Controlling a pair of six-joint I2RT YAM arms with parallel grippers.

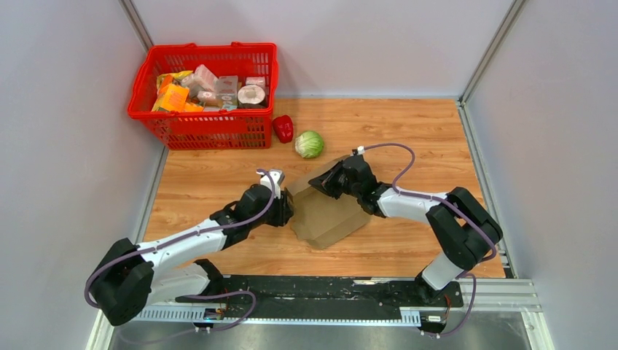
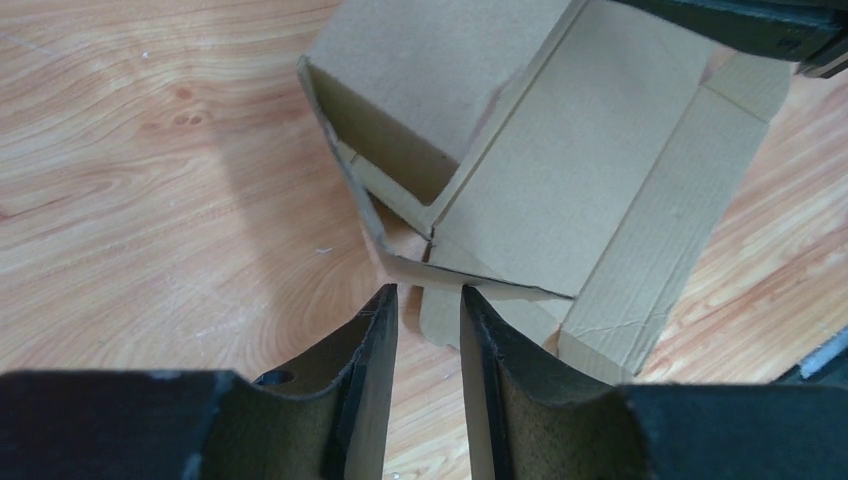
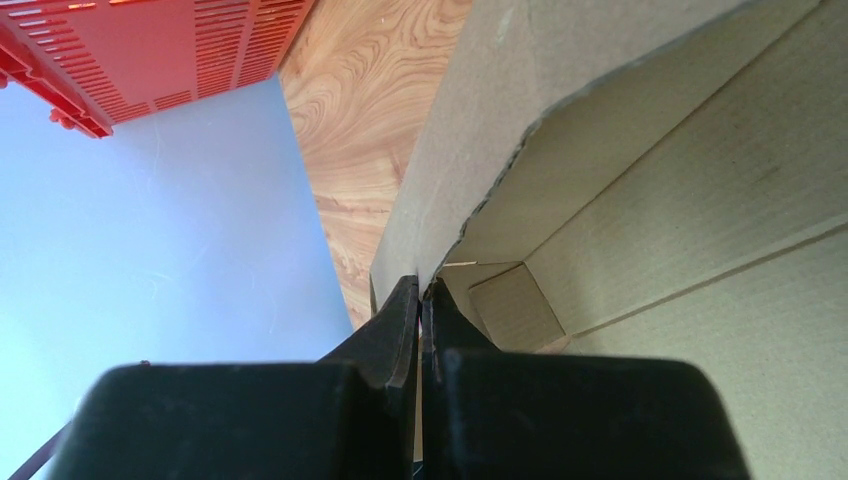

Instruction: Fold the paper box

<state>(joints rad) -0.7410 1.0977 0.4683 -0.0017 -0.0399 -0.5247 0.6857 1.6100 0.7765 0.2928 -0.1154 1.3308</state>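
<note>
The paper box (image 1: 328, 217) is plain brown cardboard, partly set up at the middle of the wooden table, its flaps loose. My left gripper (image 1: 286, 207) is at its left side. In the left wrist view the box (image 2: 560, 170) fills the upper right, and the left gripper (image 2: 428, 290) stands open, its tips just short of a bent flap edge with bare table showing between the fingers. My right gripper (image 1: 321, 183) is at the box's far upper edge. In the right wrist view it (image 3: 421, 284) is shut on the edge of a raised cardboard wall (image 3: 650, 200).
A red mesh basket (image 1: 211, 49) with several printed packages stands at the back left, also seen as the basket (image 3: 150, 50) in the right wrist view. A red pepper (image 1: 283, 128) and a green cabbage (image 1: 309, 144) lie just behind the box. Grey walls enclose the table.
</note>
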